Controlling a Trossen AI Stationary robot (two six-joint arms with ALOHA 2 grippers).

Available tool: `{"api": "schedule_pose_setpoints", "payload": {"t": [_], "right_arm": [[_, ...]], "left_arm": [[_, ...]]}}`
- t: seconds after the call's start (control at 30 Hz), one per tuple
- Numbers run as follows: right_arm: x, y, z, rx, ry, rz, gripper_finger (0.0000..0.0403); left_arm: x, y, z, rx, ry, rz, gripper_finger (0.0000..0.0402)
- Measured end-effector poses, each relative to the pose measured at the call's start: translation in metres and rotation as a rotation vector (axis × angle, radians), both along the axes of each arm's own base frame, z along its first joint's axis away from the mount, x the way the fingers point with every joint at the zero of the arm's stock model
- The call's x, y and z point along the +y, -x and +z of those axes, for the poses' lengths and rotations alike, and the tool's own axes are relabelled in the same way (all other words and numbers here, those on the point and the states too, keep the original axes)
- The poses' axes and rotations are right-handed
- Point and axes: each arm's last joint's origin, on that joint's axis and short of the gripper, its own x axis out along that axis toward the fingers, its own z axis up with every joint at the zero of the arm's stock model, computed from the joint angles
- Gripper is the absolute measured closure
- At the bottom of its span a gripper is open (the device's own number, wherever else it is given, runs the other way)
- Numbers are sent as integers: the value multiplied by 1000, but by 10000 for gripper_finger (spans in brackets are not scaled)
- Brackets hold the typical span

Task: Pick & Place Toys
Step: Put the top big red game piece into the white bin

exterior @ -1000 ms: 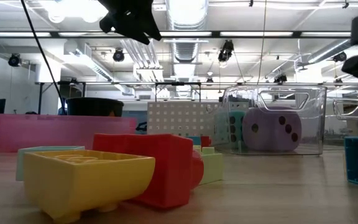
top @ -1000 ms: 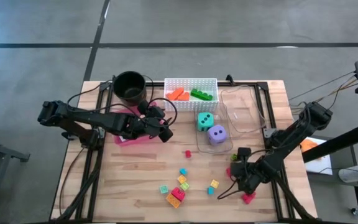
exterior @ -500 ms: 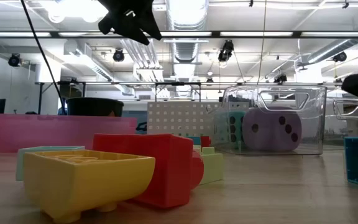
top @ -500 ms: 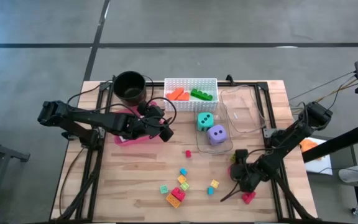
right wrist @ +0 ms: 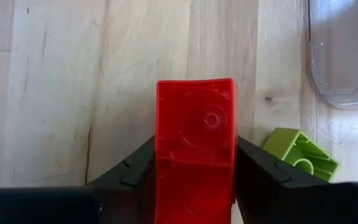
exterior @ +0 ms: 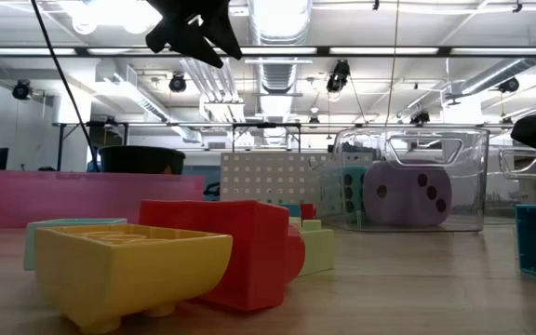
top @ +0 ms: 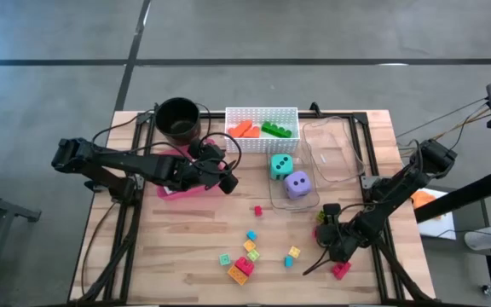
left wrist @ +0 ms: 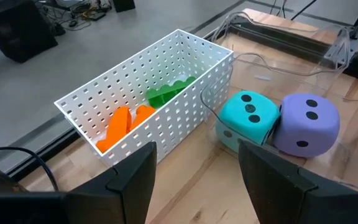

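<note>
My right gripper (top: pixel 322 232) is down near the table's right edge, shut on a red block (right wrist: pixel 195 134). A light-green block (right wrist: pixel 301 155) lies on the wood just beside it. My left gripper (top: pixel 226 179) hangs open above the pink tray (top: pixel 176 189), with nothing between its fingers (left wrist: pixel 129 171). Ahead of it are the white basket (left wrist: pixel 166 81), holding orange and green blocks, and the teal die (left wrist: pixel 248 114) and purple die (left wrist: pixel 307 121). Both dice sit in a clear container (top: pixel 295 198). Several small loose blocks (top: pixel 245 254) lie near the table's front edge. My right gripper pinches the red block by two opposite side faces (right wrist: pixel 161 155), one dark finger on each. The fingers come steeply from above. The block's studded end points away from the gripper, toward the wood; whether it rests on the table I cannot tell.
A black pot (top: pixel 177 119) stands at the far left. A second, empty clear container (top: pixel 331 153) sits right of the basket. A pink-red block (top: pixel 341 271) lies at the near right. In the low view, yellow and red blocks (exterior: pixel 156 261) fill the foreground.
My right gripper has sunk toward the table at the right edge. My left gripper has kept its place over the pink tray.
</note>
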Motion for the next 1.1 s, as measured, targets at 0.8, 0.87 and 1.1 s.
{"api": "schedule_pose_setpoints", "payload": {"t": [0.8,0.87,1.1], "right_arm": [[9,-13,7,-184,-30,10,224],[10,-14,7,-186,-30,10,224],[7,-17,3,-176,-17,-12,224]], "left_arm": [[-3,15,-17,263,115,-127,172],[-3,15,-17,263,115,-127,172],[-3,15,-17,263,115,-127,172]]}}
